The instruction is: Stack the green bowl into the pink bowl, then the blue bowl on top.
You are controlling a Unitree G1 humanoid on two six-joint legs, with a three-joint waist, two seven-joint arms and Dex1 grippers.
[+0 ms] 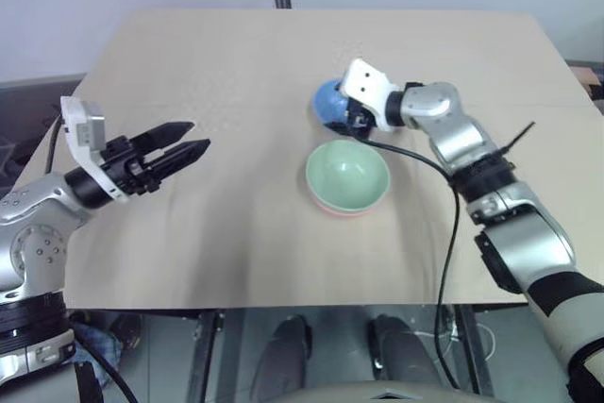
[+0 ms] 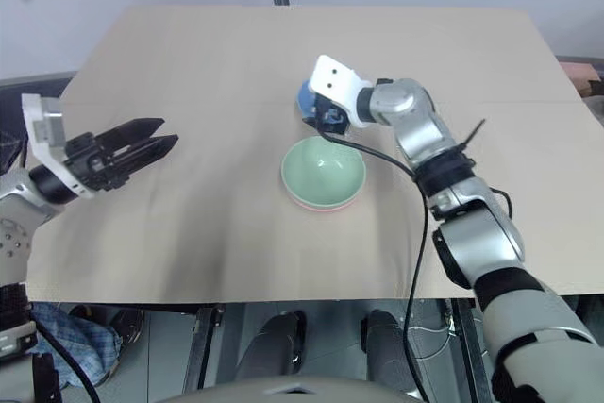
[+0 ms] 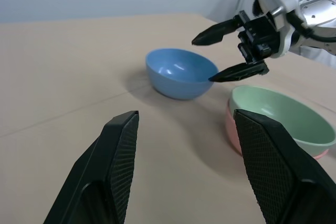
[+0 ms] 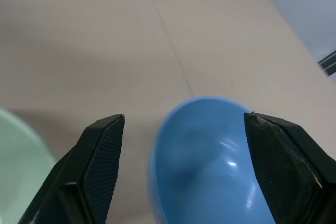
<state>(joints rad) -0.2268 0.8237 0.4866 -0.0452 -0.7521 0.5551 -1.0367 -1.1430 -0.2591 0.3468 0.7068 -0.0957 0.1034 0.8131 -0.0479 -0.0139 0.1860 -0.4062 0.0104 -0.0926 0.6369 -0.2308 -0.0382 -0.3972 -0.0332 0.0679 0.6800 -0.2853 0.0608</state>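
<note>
Green bowl (image 1: 347, 174) sits in pink bowl (image 3: 234, 129) — blue bowl (image 3: 180, 72) at 11 o'clock, under the part-open, empty right tool (image 3: 224, 52). Left tool (image 1: 179, 147) open, empty too.

The left gripper (image 1: 193, 138) is held level with fingers apart; the right gripper (image 3: 220, 56) is extended forward, fingers spread partway.

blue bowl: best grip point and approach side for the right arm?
Grip the rim of the small sky-blue plastic bowl, one finger inside and one outside. It stands upright and open on the tan table, with a thin smooth wall. Come from above on the side nearest the right gripper, whose jaws are open over it. The mint-green bowl, nested in the salmon-pink bowl, sits close beside, so stay clear of it.
</note>
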